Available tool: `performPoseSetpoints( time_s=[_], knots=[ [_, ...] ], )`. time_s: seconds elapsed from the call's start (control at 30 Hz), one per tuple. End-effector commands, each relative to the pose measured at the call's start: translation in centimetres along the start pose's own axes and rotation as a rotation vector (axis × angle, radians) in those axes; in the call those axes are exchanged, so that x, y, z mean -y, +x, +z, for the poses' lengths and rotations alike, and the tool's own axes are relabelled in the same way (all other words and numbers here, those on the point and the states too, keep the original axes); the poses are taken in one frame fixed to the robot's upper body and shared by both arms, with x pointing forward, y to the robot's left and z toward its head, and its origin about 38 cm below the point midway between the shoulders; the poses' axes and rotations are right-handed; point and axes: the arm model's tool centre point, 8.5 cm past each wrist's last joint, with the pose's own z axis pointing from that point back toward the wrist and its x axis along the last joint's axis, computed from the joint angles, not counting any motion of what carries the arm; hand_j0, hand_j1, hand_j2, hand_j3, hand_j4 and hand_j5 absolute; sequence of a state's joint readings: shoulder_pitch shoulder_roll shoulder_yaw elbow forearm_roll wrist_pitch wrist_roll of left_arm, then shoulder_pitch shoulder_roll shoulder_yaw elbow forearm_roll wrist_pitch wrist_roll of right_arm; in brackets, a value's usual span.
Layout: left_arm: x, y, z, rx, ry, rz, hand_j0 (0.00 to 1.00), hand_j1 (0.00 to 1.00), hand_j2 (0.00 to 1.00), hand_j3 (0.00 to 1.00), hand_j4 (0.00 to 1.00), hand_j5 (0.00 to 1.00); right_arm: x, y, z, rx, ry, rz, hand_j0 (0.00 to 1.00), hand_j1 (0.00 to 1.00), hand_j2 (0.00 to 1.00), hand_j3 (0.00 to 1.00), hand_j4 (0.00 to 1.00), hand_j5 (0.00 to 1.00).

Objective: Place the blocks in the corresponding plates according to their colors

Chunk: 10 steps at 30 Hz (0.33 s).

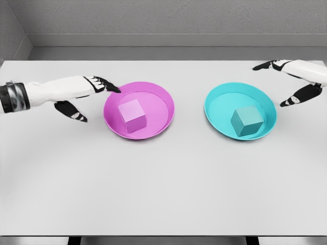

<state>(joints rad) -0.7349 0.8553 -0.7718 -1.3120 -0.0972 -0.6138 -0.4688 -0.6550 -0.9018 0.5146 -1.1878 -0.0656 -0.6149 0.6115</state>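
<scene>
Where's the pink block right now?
In the head view, the pink block sits inside the pink plate, left of centre on the table, just right of the left hand and apart from its fingers.

Table point(163, 194): 1, white, matte top, filling most of the view; dark legs or supports glimpsed under its near edge. Back wall point(168, 18): grey, rough-textured, with a paler band along its base. Left wall point(11, 35): same grey, meeting it at the corner. Lighting: soft, even, faint shadows.
</scene>
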Motion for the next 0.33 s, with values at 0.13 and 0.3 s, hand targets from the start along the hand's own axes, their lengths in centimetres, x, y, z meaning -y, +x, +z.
performPoseSetpoints(
  time_s=[0.13,0.3],
  knots=[
    [-0.2,-4.9,6.3,-0.182,0.051,0.095,1.0,1.0,1.0,1.0,1.0,1.0,2.4,-0.6,1.9,-0.031,-0.087,0.001,1.0,1.0,1.0,1.0,1.0,1.0],
    [0.1,-4.6,5.8,-0.17,0.049,0.1,1.0,1.0,1.0,1.0,1.0,1.0,2.2,-0.5,1.7,-0.028,-0.08,0.003,1.0,1.0,1.0,1.0,1.0,1.0]
  ],
)
